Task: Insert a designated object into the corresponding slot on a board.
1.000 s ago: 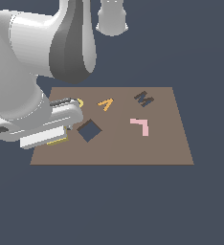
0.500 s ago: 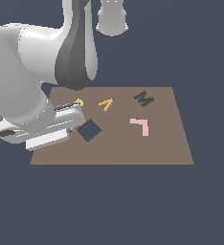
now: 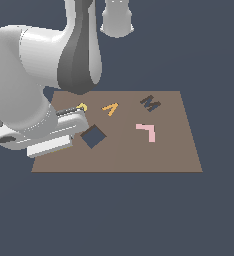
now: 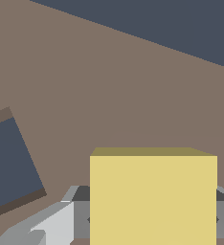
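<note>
Two jaws grasp the yellow block just beside the slot's edge, over the board.

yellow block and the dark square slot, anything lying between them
Nothing: in the wrist view only bare brown board separates the yellow block, held between the fingers, from the slot.

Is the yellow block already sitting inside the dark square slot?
No. In the wrist view the yellow block sits between the gripper fingers, while the slot lies empty off to one side of it.
</note>
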{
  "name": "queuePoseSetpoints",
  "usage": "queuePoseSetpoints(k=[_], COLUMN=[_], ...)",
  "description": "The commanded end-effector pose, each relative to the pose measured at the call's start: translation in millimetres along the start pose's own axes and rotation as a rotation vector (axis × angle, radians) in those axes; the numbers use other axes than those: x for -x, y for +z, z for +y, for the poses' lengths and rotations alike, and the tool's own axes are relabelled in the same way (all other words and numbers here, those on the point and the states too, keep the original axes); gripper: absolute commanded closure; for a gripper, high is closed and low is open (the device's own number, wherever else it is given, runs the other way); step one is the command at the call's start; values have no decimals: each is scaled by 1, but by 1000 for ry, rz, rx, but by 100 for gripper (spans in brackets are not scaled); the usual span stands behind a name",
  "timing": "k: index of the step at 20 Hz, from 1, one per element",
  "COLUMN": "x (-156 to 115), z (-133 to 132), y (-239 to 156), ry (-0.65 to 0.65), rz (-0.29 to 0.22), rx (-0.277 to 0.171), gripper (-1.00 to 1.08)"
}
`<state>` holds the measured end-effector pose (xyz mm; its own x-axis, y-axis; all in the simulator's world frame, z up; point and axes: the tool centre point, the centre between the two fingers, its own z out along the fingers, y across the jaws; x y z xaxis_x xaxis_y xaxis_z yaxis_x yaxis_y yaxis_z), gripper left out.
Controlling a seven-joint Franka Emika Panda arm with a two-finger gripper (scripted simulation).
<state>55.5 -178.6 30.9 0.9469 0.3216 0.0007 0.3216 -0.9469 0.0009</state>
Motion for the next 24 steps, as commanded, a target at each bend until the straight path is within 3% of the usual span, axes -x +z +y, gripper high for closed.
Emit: queuePoseSetpoints(k=[1,13,24], x=[0,-5,-20], z=[0,-2,-13], y=[0,-1,-2], ry=[1,-98,-395], rz=[0,0,0], rx=[0,0,0], gripper=[108,108,108])
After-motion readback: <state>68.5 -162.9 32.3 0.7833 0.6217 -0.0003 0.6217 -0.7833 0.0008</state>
